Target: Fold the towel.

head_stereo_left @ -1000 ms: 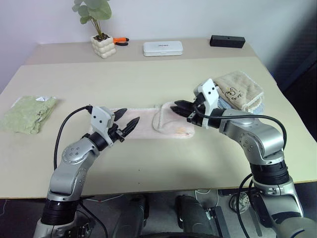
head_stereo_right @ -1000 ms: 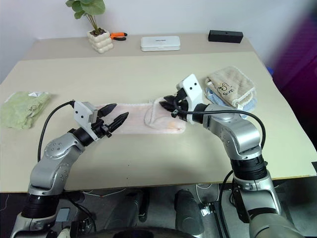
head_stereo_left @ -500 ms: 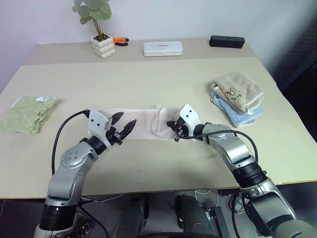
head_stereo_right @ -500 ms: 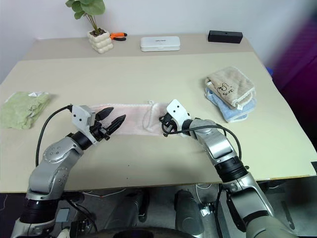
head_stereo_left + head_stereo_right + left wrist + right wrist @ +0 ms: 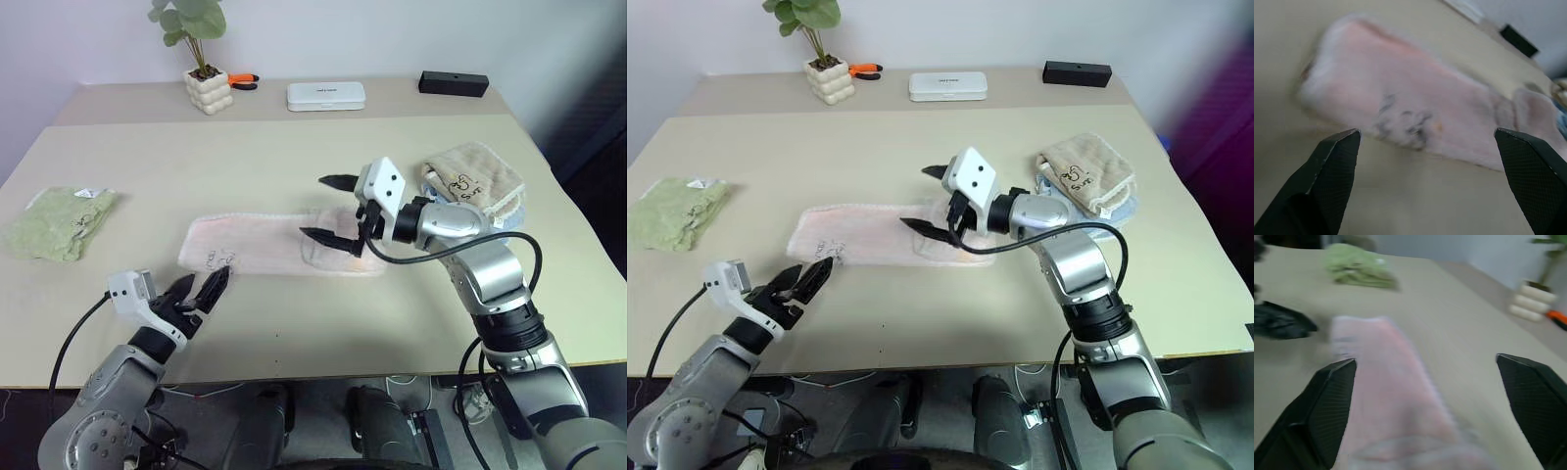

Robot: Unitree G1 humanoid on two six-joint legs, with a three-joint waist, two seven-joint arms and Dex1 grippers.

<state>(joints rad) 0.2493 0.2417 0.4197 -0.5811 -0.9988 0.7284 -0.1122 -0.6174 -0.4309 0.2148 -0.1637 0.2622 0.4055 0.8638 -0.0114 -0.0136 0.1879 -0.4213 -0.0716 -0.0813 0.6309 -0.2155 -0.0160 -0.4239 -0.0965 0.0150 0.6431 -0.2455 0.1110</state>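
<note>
A green towel (image 5: 57, 223) is lying crumpled near the left edge of the desk (image 5: 294, 147). Just right of it and closer to the front edge, the left claw (image 5: 199, 290) is hovering above the bare desk with its two black fingers spread apart, holding nothing; its tips are pointing toward the towel (image 5: 265, 245) and stopping short of the cloth's near left corner. The pink towel is lying stretched out flat at the middle of the desk, long side running left to right, with a small dark motif (image 5: 219, 258) near its left front edge and its right end doubled over into a rumpled flap (image 5: 338, 250). Over that flap the right claw (image 5: 328, 209) is hanging in the air, fingers spread wide, one black fingertip (image 5: 338, 180) high and the other low above the cloth; it is gripping nothing. To the right, a beige towel (image 5: 475, 176) with a dark motif is sitting on a folded blue cloth (image 5: 511, 217) near the right edge. Along the back of the desk, from left to right, a potted plant (image 5: 203, 83), orange-handled pliers (image 5: 241, 81), a white case (image 5: 326, 95) and a black box (image 5: 453, 83) are standing in a row.
</note>
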